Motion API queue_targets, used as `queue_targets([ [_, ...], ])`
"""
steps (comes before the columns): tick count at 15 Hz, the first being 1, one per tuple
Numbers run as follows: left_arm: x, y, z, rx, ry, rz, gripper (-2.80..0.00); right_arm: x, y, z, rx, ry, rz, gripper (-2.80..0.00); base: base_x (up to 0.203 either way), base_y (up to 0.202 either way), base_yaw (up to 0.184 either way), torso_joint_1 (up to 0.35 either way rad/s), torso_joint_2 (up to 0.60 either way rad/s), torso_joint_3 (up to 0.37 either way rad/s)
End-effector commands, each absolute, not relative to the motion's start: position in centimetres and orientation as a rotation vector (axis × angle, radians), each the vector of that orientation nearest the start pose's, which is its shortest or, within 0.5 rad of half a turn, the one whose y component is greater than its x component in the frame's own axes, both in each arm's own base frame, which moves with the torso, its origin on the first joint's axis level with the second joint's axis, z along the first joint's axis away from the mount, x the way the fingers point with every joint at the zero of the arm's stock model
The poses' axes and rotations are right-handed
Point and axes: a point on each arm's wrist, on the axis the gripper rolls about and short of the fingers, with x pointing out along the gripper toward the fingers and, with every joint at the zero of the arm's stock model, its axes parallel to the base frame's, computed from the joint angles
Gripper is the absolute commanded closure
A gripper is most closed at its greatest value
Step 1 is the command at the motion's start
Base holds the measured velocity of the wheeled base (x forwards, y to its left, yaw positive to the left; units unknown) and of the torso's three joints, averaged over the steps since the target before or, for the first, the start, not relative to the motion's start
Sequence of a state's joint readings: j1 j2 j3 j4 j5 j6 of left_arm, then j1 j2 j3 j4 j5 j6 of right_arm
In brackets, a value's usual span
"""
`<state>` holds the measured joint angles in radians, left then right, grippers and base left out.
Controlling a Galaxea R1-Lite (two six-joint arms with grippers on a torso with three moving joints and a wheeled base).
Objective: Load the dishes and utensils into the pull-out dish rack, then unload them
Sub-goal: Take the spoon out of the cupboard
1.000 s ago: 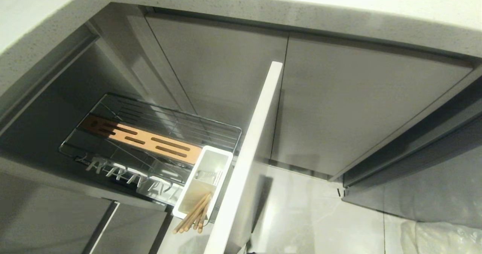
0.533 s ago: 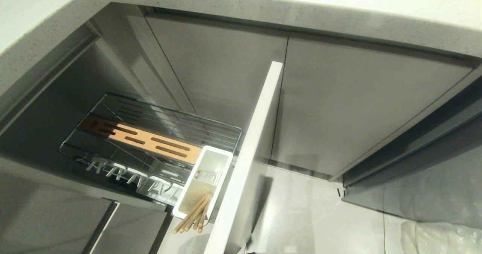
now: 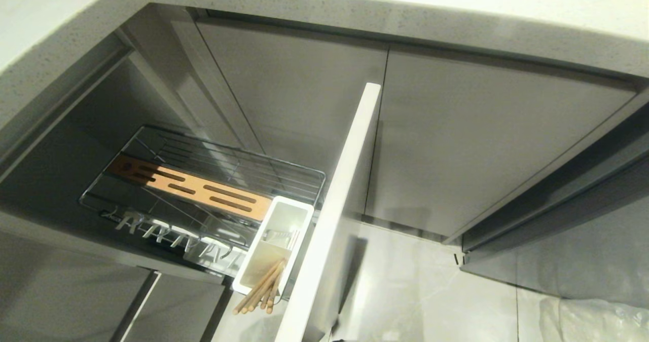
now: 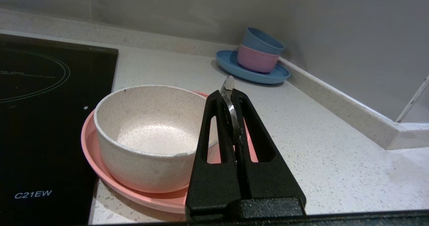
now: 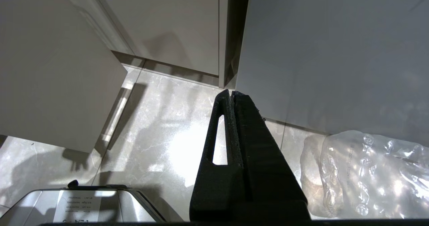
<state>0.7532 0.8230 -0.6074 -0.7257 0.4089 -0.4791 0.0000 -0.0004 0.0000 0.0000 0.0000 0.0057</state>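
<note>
Left tool (image 4: 230, 95): fingers together, clamped on the silver fork (image 4: 231, 110); the handle end of the fork projects just past the fingertips. The tool is held above the speckled surface (image 4: 311, 142), beside the cream-white bowl (image 4: 147, 135). The bowl sits inside the pale-pink plate (image 4: 100, 172), which lies next to the edge of the black induction hob (image 4: 40, 119). Towards the back corner of the surface, against the wall, a blue plate (image 4: 254, 73) carries a pink bowl (image 4: 256, 58) with a blue bowl (image 4: 261, 42) stacked in it.

Right tool (image 5: 232, 97): fingers together, nothing between them, hanging over the tiled floor (image 5: 161, 132) near a clear plastic bag (image 5: 362, 172).

Pull-out dish rack (image 3: 203, 190): drawn out from under the surface, white front panel (image 3: 334, 215) edge-on in the head view. Slotted wooden strip (image 3: 192, 186) and prong row (image 3: 172, 235) carry no dishes. The wooden chopsticks (image 3: 261, 289) stand tilted in the white utensil caddy (image 3: 274, 245) at the front corner of the rack, their ends projecting over its rim
</note>
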Motion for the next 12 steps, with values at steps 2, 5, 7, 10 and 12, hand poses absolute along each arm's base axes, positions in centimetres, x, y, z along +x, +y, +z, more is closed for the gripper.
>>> queue_targets([
  [2, 4.5, 5.4, 30.0, -0.334, -0.837, 0.965, 0.0, -2.3, 0.0, 7.5, 0.006, 0.0, 0.0, 0.0, 0.0, 0.0, 0.0, 0.0, 0.0, 0.0],
  [5, 4.5, 5.5, 29.3, -0.349, -0.836, 0.97, 0.0, -2.3, 0.0, 7.5, 0.006, 0.0, 0.0, 0.0, 0.0, 0.0, 0.0, 0.0, 0.0, 0.0],
  [7, 4.6, 5.7, 29.3, -0.351, -0.846, 0.967, 0.0, -2.3, 0.0, 7.5, 0.006, 0.0, 0.0, 0.0, 0.0, 0.0, 0.0, 0.0, 0.0, 0.0],
  [10, 5.0, 6.2, 28.9, -0.387, -0.85, 0.973, 0.0, -2.3, 0.0, 7.5, 0.006, 0.0, 0.0, 0.0, 0.0, 0.0, 0.0, 0.0, 0.0, 0.0],
  [12, 5.2, 6.4, 28.8, -0.406, -0.849, 0.972, 0.0, -2.3, 0.0, 7.5, 0.006, 0.0, 0.0, 0.0, 0.0, 0.0, 0.0, 0.0, 0.0, 0.0],
])
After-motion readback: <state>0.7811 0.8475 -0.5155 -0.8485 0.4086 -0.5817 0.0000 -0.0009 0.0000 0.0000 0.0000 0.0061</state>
